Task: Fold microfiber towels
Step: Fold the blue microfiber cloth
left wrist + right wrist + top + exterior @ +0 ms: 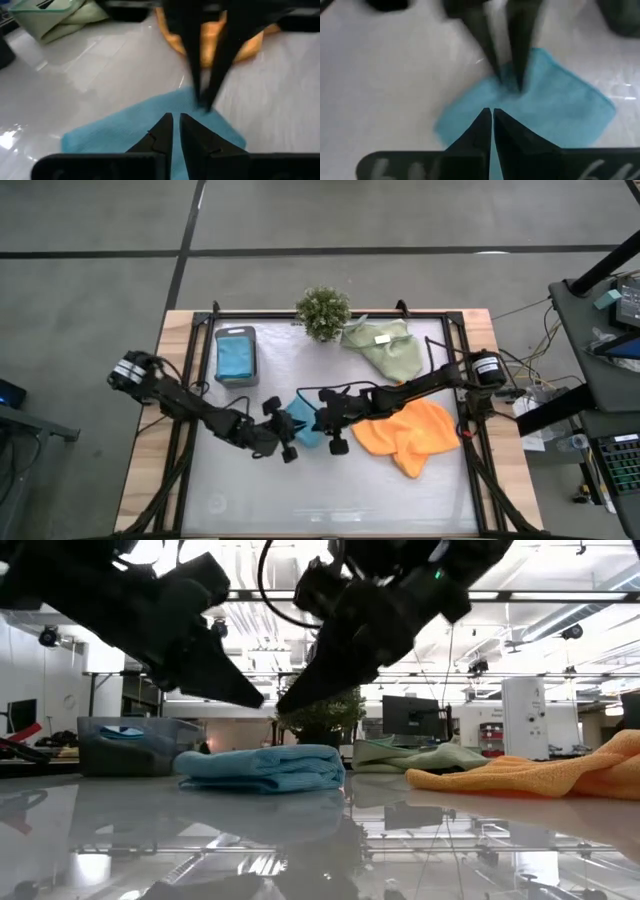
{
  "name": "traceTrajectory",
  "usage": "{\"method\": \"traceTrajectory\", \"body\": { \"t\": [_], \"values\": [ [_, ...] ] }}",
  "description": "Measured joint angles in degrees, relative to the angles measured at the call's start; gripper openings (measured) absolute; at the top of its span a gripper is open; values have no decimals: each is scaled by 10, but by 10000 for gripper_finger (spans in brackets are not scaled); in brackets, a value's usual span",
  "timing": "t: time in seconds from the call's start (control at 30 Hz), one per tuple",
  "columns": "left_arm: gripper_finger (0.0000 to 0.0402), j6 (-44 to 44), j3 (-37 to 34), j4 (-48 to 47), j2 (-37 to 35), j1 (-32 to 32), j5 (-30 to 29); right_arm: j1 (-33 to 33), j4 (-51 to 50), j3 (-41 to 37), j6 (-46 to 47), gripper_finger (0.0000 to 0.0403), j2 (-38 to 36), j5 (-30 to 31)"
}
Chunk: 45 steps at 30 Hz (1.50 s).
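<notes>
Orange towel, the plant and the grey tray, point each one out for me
orange towel (410, 435), high view, middle of the crumpled cloth.
plant (323, 311), high view, centre of its bushy leaves.
grey tray (218, 357), high view, its left rim.

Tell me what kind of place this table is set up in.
Likely an open robotics lab or workshop. The low view shows exposed ceiling lights and a dark computer monitor behind the table; the high view shows a side desk with cables on bare concrete floor.
</notes>
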Motion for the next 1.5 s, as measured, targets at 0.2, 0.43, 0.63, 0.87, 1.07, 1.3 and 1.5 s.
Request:
{"method": "traceTrajectory", "body": {
  "t": [0.2, 0.43, 0.63, 0.87, 1.07, 1.3, 1.5],
  "values": [
    [19, -9, 29, 33, 86, 0, -1, -28, 110, -38, 16, 12, 43, -7],
    [19, -9, 52, 25, 152, 0, -12, -40, 160, -39, 39, 12, 101, -12],
    [19, -65, 44, 12, 150, 0, -11, -41, 175, -34, 38, 13, 121, -10],
    [19, -65, 44, 9, 150, -1, -12, -41, 175, -34, 37, 13, 117, -6],
    [19, -55, 40, 1, 132, -2, 16, -41, 128, -33, 13, 12, 94, 6],
    [19, -59, 39, -1, 131, -3, 54, -45, 83, -34, -5, 12, 51, 36],
    [19, -59, 41, -38, 110, -4, 54, -41, 61, -34, -13, 12, 32, 27]
  ]
}}
